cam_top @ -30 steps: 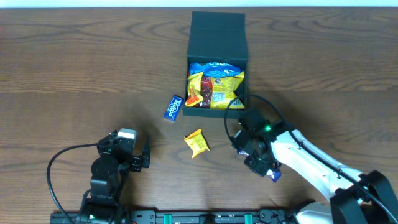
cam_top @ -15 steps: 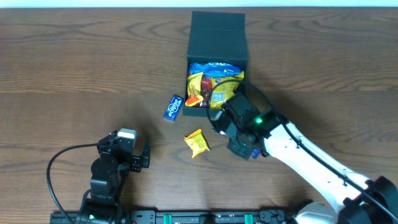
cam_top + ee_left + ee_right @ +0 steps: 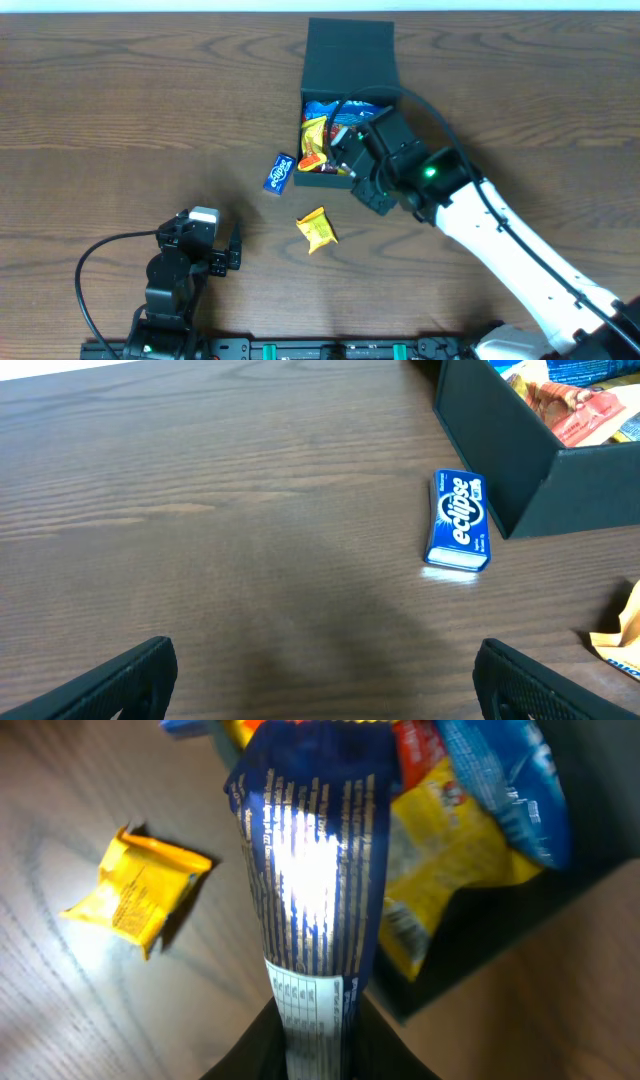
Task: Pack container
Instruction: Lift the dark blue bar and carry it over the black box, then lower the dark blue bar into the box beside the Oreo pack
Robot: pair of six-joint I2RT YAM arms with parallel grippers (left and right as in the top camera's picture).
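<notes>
Presently, the placing step is judged to be in hand: a dark blue packet (image 3: 310,870) is pinched in the right gripper (image 3: 318,1050) and held above the front edge of the container (image 3: 349,55). The container stands at the far middle of the worktop (image 3: 120,120), its flap lid folded back and several snack packets already inside. The left gripper (image 3: 325,665) is spread wide, empty, low over the near left. A yellow packet (image 3: 316,229) and a blue gum pack (image 3: 279,172) are left on the worktop, the gum pack just beside the container's front left corner. Next, the held packet should be carried fully over the opening before release, so that the front wall is cleared.
</notes>
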